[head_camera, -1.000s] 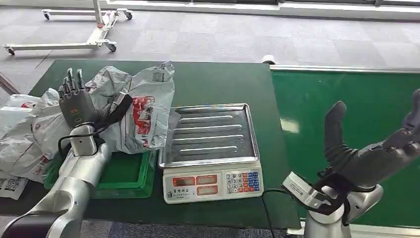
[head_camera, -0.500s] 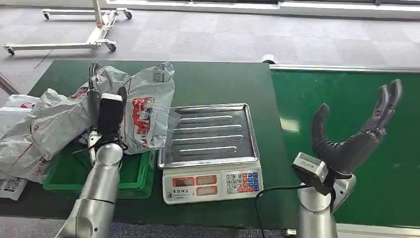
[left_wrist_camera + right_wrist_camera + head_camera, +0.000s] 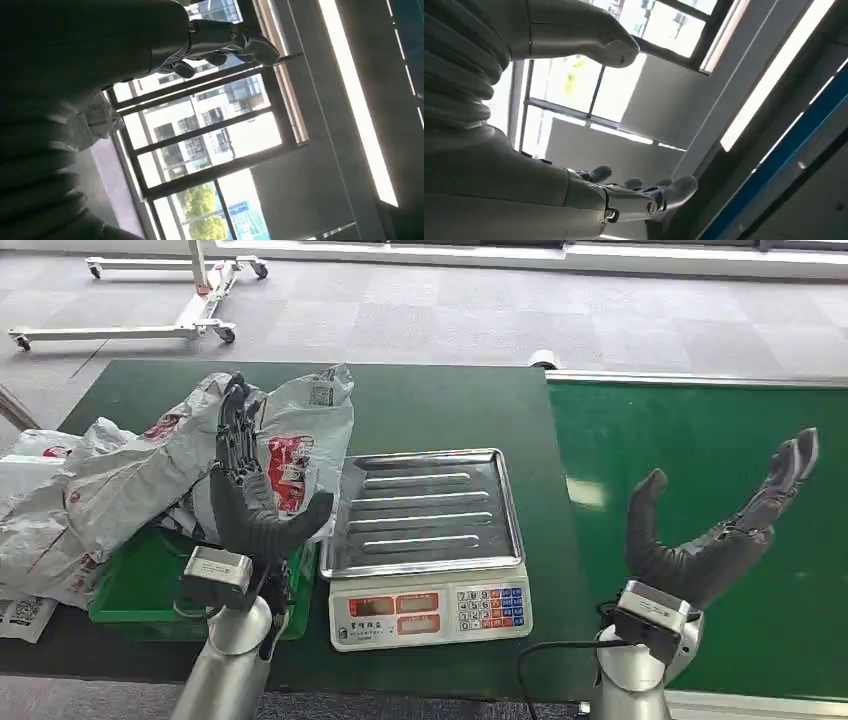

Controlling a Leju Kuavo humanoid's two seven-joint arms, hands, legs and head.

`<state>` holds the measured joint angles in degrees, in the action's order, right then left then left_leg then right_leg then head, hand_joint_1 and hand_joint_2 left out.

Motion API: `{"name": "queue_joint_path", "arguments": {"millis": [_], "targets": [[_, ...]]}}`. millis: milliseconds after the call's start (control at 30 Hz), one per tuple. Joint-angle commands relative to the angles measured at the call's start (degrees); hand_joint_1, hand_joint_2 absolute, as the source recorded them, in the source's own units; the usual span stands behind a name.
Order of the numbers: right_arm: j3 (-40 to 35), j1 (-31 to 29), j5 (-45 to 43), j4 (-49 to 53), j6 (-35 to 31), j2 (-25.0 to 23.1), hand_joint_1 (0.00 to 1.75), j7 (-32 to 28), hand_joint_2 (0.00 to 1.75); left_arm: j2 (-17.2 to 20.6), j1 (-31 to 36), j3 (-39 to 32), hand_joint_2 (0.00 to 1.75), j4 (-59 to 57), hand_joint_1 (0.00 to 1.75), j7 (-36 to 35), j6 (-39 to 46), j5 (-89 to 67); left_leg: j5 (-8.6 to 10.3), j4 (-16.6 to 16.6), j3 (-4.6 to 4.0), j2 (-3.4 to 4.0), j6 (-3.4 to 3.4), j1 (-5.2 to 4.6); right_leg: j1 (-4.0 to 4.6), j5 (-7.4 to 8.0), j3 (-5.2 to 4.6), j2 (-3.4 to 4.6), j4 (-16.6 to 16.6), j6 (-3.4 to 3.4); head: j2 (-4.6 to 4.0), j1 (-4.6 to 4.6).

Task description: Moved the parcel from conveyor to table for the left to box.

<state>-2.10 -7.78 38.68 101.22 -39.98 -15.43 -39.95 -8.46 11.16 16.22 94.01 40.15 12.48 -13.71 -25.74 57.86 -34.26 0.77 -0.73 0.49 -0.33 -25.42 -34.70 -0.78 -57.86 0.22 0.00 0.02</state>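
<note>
**Both hands raised and empty beside the scale**

Head view: the left hand (image 3: 255, 510) stands upright, fingers (image 3: 236, 430) straight and apart from the thumb, holding nothing. Just behind them the grey parcel (image 3: 290, 455) leans against a heap of bags over the green crate (image 3: 150, 590); contact cannot be told. The right hand (image 3: 715, 530) is raised over the green conveyor (image 3: 700, 430), fingers spread, empty. A scale (image 3: 425, 540) sits between them on the table (image 3: 440, 405). Both wrist views look up at windows and ceiling, confirming bare palms.
</note>
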Motion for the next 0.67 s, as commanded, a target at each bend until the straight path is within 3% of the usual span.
{"name": "queue_joint_path", "arguments": {"millis": [33,200,400,433,467,500,567,600,633,667], "targets": [[4.70,2.13,2.19,3.65,-0.02,-4.57,0.00,-0.05,1.75,-3.47,-3.27,4.96,1.75,-4.32,0.00,-1.52,4.88,0.72,0.03,-0.10,0.07,-0.22,0.04,-0.07,-0.10,-0.04,0.10,-0.11,0.05,0.02,0.00,0.00],[5.31,1.60,4.93,5.18,-0.02,-4.57,0.00,-0.05,1.75,-2.73,-3.02,4.35,1.75,-8.35,0.00,-0.84,6.35,1.45,0.02,-0.21,0.23,-0.15,0.03,-0.07,-0.14,0.00,0.23,-0.03,0.15,0.02,0.00,0.00],[2.68,2.15,5.23,5.79,-0.02,-4.57,0.00,-0.05,1.75,-1.02,-5.50,2.20,1.75,-4.13,0.00,-0.15,9.44,7.94,-0.03,-0.15,0.21,0.07,0.01,-0.04,-0.10,0.01,0.15,0.17,0.10,0.02,0.00,0.00],[1.88,2.30,5.33,5.93,-0.02,-4.57,1.75,-0.05,1.75,-0.64,-6.08,2.25,1.75,-3.25,0.17,-0.15,9.63,8.27,-0.02,-0.25,0.32,0.03,0.01,-0.06,-0.12,0.01,0.24,0.16,0.17,0.00,0.00,0.00],[1.33,2.54,5.74,5.89,-0.02,-4.57,1.75,-0.05,1.75,-0.51,-6.38,2.26,1.75,-2.84,1.06,-0.15,9.55,8.70,-0.02,-0.13,0.19,0.01,0.01,-0.01,-0.06,0.01,0.17,0.10,0.12,0.01,0.00,0.00],[1.33,2.54,5.74,5.89,-0.02,-4.57,1.75,-0.05,1.75,-0.51,-6.38,2.26,1.75,-2.84,1.75,-0.15,9.55,8.70,-0.03,-0.21,0.27,0.04,0.01,-0.05,-0.10,0.01,0.22,0.17,0.15,0.01,0.00,0.00],[-0.17,3.24,5.30,5.28,-0.02,-4.57,1.75,-0.05,1.75,-0.26,-7.12,2.64,1.75,-2.78,1.75,-0.15,10.14,8.03,-0.03,-0.13,0.17,0.05,0.01,-0.05,-0.11,0.00,0.12,0.14,0.07,0.02,0.00,0.00],[-0.17,3.24,5.30,5.28,-0.02,-4.57,0.70,-0.05,1.75,-0.26,-7.12,2.64,1.75,-2.78,1.61,-0.15,10.14,8.03,-0.03,-0.17,0.23,0.04,0.01,-0.04,-0.09,0.00,0.18,0.15,0.11,0.01,0.00,0.00],[-0.71,3.91,5.87,6.24,-0.02,-4.57,0.00,-0.05,1.75,-0.43,-7.69,2.72,1.75,-2.93,0.00,-0.15,10.08,7.93,-0.02,-0.25,0.30,0.02,0.01,-0.03,-0.08,0.01,0.26,0.17,0.20,0.01,0.00,0.02],[-1.87,4.03,5.61,6.21,-0.02,-4.57,0.00,-0.05,1.75,-0.68,-7.88,2.73,1.75,-2.41,0.00,-0.15,10.54,7.33,-0.02,-0.13,0.19,-0.01,0.01,-0.05,-0.11,-0.01,0.16,0.09,0.08,0.02,0.00,0.02]]}}
